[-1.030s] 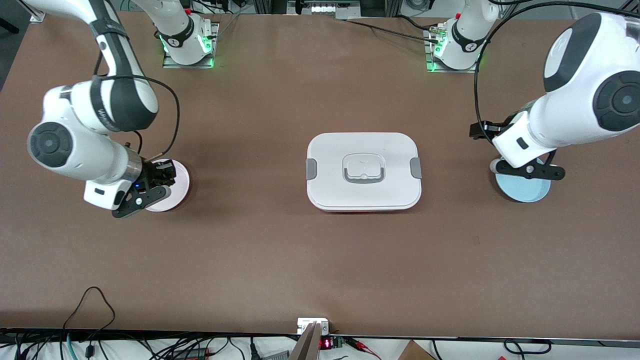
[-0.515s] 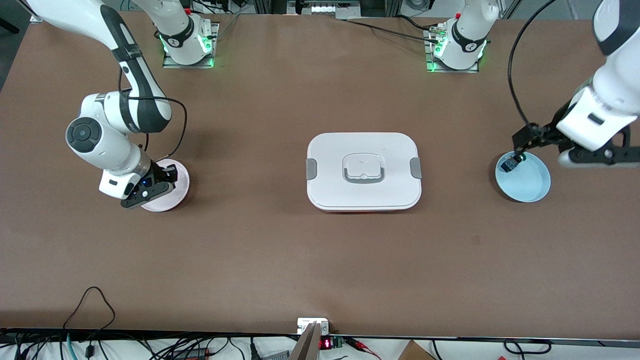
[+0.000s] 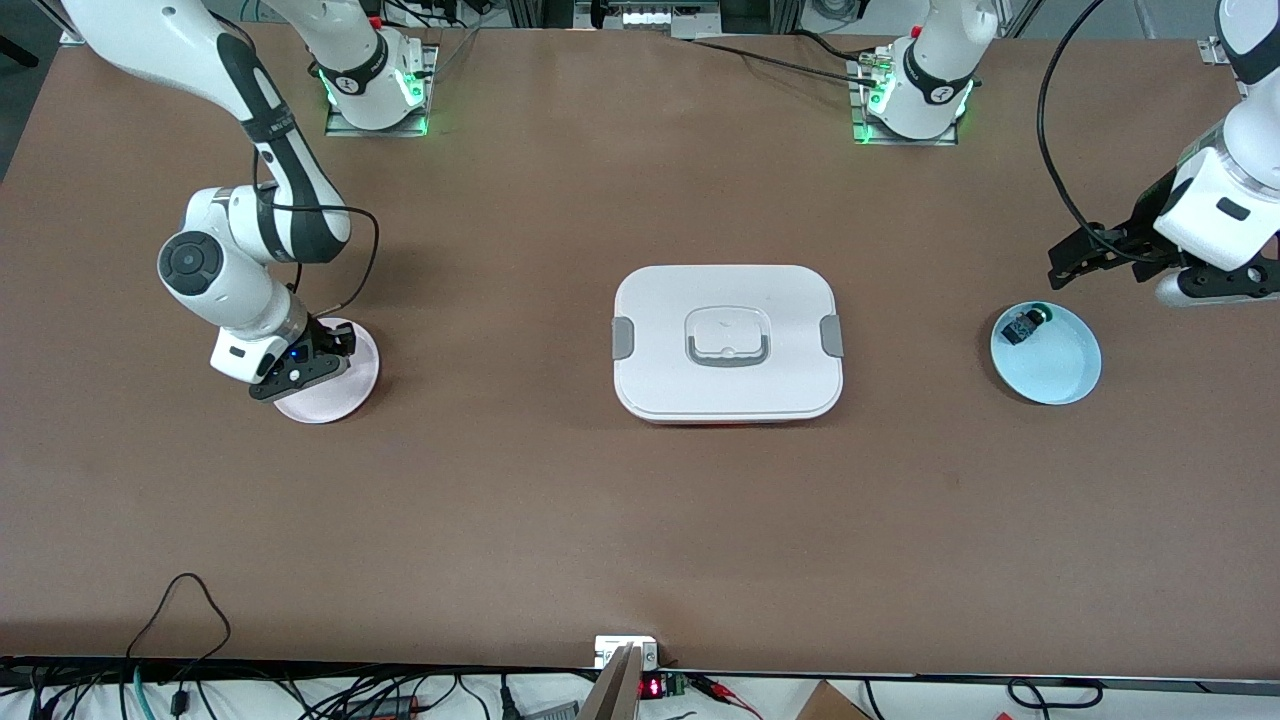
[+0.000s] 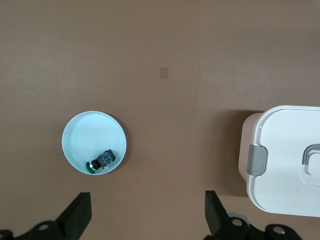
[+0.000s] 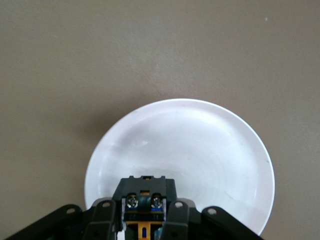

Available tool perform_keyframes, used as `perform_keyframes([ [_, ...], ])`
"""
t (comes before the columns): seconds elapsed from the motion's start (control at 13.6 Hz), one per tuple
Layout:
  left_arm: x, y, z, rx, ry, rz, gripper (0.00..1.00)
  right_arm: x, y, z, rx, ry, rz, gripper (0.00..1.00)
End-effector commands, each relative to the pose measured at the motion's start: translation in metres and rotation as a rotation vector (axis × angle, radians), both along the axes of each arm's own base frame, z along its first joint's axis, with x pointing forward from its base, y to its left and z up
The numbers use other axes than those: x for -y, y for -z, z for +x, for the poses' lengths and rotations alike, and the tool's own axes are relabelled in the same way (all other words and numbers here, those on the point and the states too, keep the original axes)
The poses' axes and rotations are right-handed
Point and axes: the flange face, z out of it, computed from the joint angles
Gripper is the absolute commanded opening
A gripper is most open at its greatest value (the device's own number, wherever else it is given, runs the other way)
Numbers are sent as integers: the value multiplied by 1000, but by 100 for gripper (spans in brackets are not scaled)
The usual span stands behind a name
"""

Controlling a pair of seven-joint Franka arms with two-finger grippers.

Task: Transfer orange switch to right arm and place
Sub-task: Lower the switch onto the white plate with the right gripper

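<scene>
Evidently the handover stage was complete, for the orange switch (image 5: 144, 201) sat between the fingers of the right gripper (image 3: 305, 362), which was low over the pale pink plate (image 3: 345, 398) toward the right arm's end of the table. The right wrist view showed the jaws clamped on the part's black body, with two screw terminals uppermost and an orange section just beneath. Whether the part was touching the plate could not be determined.

The left gripper (image 4: 147, 220) was in the air over bare table beside the light blue plate (image 3: 1060, 375), its jaws wide apart and holding nothing; that arm appeared to be waiting. A small black switch with green-blue parts (image 3: 1022, 326) lay in the blue plate near its rim. A white lidded box (image 3: 727, 300) stood at mid-table, well apart from both plates.

Assessment of the part: it was judged to be light, rigid and hard-shelled, unlikely to deform under a firm pinch. Its stubby, partly rounded form suggested it could roll or tip once released, and its smooth surfaces could slip under a weak grip. The flat flanks of the black body, where it was held, seemed the soundest place to take it. Release close to the plate surface was advised.
</scene>
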Motion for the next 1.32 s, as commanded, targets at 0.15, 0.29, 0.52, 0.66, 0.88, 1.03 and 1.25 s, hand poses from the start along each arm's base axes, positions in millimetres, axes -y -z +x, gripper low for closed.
perform_keyframes([
  [0.15, 9, -10, -4, -15, 4, -3, 100, 8, 19, 0, 13, 15, -10, 3],
  [0.29, 3, -11, -4, -13, -8, -3, 100, 9, 31, 0, 16, 22, -9, 4],
  [0.52, -3, -10, -3, -15, -18, -3, 100, 11, 31, 2, 25, 26, -7, 29],
  [0.66, -3, -10, -3, -16, -18, -3, 100, 12, 16, 5, 48, 17, -6, 100],
  [0.88, -2, -10, -3, -16, -16, -3, 100, 17, -27, 17, 121, 20, -4, 100],
  [1.03, -1, -10, -3, -16, -15, -3, 100, 11, -65, 12, 88, 25, -1, 100],
  [1.25, 1, -11, -3, -15, -10, -3, 100, -16, -141, 1, 33, 29, 22, 100],
])
